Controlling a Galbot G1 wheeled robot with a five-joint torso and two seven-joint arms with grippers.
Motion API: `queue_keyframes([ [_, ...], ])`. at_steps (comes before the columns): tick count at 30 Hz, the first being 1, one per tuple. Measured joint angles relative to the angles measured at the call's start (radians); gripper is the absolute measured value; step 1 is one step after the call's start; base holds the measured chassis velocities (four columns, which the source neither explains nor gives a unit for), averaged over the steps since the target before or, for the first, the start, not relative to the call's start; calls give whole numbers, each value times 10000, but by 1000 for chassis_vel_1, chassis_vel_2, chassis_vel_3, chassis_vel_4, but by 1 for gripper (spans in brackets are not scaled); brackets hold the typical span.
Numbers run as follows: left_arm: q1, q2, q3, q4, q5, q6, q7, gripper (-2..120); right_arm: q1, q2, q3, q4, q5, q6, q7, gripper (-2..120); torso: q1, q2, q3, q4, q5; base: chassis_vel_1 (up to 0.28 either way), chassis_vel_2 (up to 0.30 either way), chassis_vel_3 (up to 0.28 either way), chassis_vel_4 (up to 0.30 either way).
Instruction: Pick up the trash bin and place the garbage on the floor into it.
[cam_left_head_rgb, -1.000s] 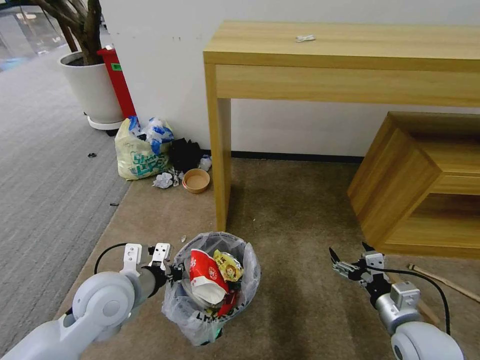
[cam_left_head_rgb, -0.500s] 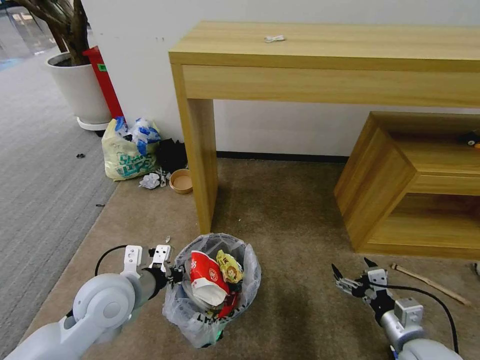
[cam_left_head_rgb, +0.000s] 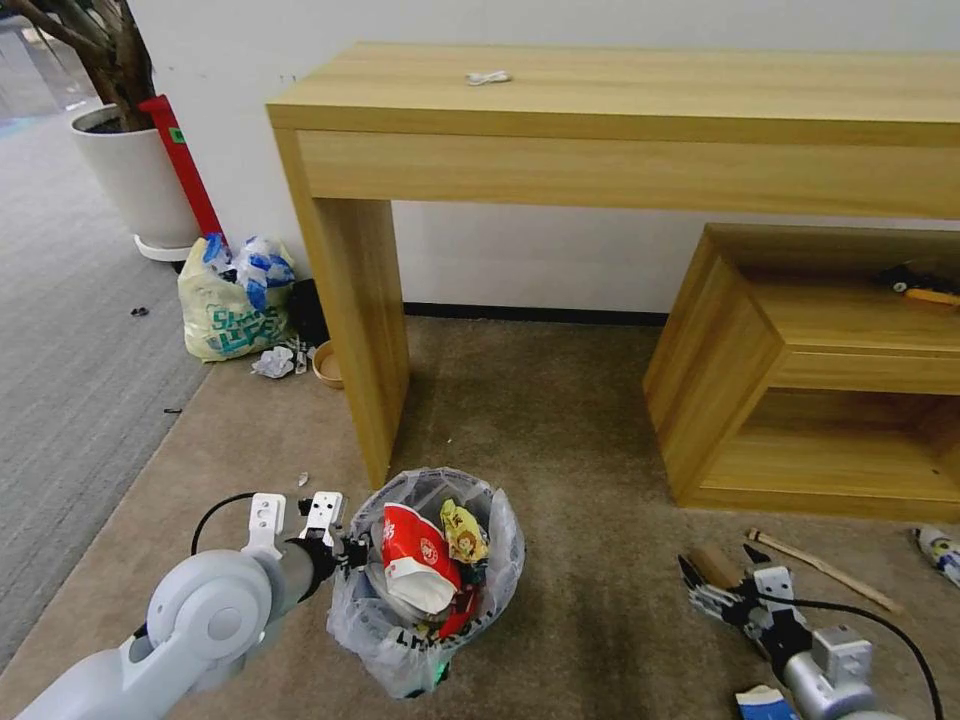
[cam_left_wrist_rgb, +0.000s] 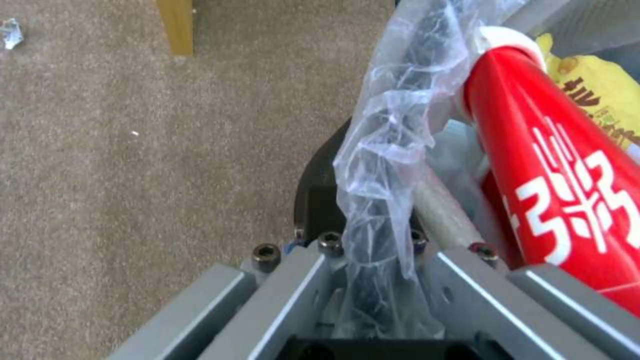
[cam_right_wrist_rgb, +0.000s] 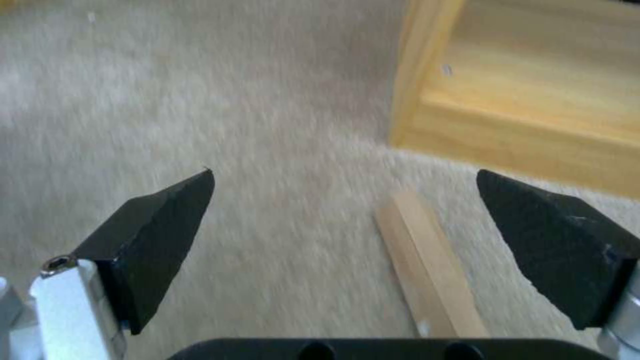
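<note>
**Robot turns, more litter comes into sight**

The whole picture has slid left since a moment ago, so the camera has turned. A wooden stick (cam_left_head_rgb: 822, 568) now lies just beyond the right gripper (cam_left_head_rgb: 728, 579), whose fingers are spread wide. The left gripper (cam_left_head_rgb: 352, 549) pinches the rim of the trash bin (cam_left_head_rgb: 425, 640). The bin is near, full of wrappers, with a crinkly clear bag.

Beige-brown carpet floor (cam_left_head_rgb: 560, 420) bore the lined trash bin (cam_left_head_rgb: 425, 590), a wooden stick (cam_left_head_rgb: 820, 568), a crumpled wrapper, a tied yellowish bag (cam_left_head_rgb: 225, 310).
</note>
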Motion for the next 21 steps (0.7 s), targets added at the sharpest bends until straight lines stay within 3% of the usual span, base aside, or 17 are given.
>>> queue_keyframes([
  [8,1,-168,70,141,188,-1,108,0,-949,-274,171,-1233,-339,809,-449,100,-1,0,0,4,-3,0,0,0,0],
  [9,-39,-212,135,178,235,0,151,0,-956,-215,79,-1843,-577,1045,-477,100,-1,0,0,2,3,0,0,0,0],
  [21,-27,-192,178,219,493,0,341,0,-770,206,-387,-3515,85,785,-162,100,-1,0,0,2,1,0,0,0,0],
])
